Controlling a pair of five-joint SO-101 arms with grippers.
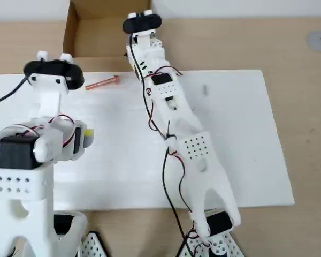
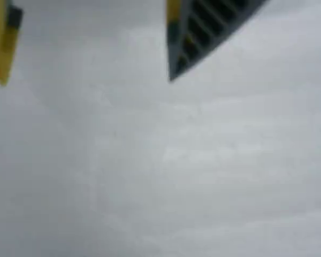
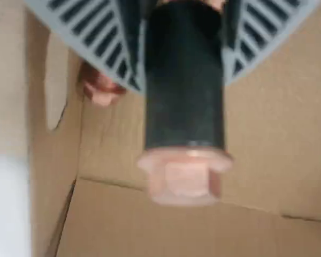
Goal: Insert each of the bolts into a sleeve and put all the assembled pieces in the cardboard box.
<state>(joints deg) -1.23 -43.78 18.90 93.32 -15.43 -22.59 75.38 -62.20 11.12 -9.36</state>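
Sleeve (image 3: 184,107), bolt (image 3: 184,179) seated, looks rigid, light and slick; right gripper (image 3: 182,80) pinches its mid-body, a sound hold, box (image 3: 267,139) below; left gripper (image 2: 85,75) spread.

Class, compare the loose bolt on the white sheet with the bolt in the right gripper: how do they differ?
The loose bolt lies bare on the white sheet; the held bolt sits in a black sleeve. No gripper touches the loose bolt; the right gripper clamps the held bolt's sleeve. The loose bolt is outside the cardboard box, the held bolt over it. Both are copper-coloured.
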